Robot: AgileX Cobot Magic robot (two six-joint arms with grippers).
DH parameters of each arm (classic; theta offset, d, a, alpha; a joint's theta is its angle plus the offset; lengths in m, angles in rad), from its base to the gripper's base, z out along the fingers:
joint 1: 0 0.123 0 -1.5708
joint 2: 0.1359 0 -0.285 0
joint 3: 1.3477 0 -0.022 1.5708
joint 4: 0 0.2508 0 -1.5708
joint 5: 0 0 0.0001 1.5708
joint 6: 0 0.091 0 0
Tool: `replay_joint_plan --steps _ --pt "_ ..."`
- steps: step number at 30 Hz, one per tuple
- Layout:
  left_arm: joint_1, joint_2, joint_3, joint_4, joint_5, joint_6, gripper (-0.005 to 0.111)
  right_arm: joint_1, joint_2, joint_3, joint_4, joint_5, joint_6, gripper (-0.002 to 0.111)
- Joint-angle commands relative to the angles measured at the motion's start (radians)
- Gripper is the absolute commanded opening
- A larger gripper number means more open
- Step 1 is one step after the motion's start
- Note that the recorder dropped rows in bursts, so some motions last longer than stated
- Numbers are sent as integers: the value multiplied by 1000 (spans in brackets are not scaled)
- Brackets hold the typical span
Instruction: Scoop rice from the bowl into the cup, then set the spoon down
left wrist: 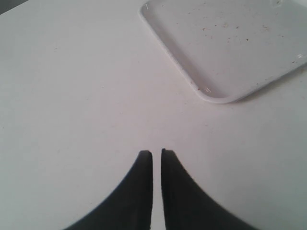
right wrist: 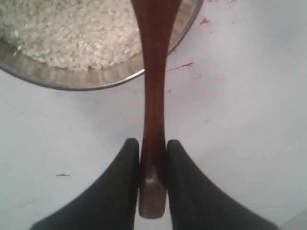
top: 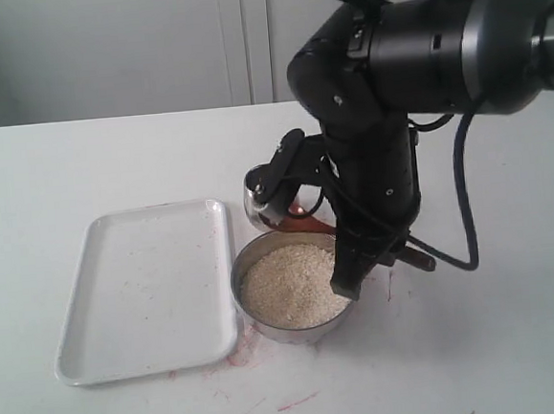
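Note:
My right gripper (right wrist: 153, 152) is shut on the end of the dark reddish-brown spoon (right wrist: 154, 96), whose handle runs out over the rim of the steel bowl (right wrist: 72, 82) beside the rice (right wrist: 72, 33). The spoon's head is out of the right wrist view. In the exterior view the right arm (top: 369, 161) hangs over the bowl (top: 236, 277) of rice (top: 288, 288). A short piece of the spoon (top: 309, 226) shows at the bowl's far rim, near the shiny cup (top: 257, 201), which the arm half covers. My left gripper (left wrist: 157, 153) is slightly open and empty above bare table.
A white rectangular tray (top: 140, 294) lies left of the bowl, and its corner (left wrist: 230, 48) shows in the left wrist view. Red smears (top: 297, 400) mark the white table in front of the bowl and beside it (right wrist: 180, 66).

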Motion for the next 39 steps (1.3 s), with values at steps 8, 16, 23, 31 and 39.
replay_joint_plan --steps 8,16,23,31,39 --pt "-4 7 9 0 41 -6 14 -66 22 -166 37 6 -5 0" --pt "-4 7 9 0 41 -6 14 -66 123 -263 -29 6 -1 0" --pt "-4 7 9 0 41 -6 14 -66 206 -321 -193 6 48 0" --pt "-4 7 9 0 41 -6 14 -82 277 -386 -201 6 52 0" --pt "-4 7 9 0 41 -6 14 -84 319 -402 -249 1 29 0"
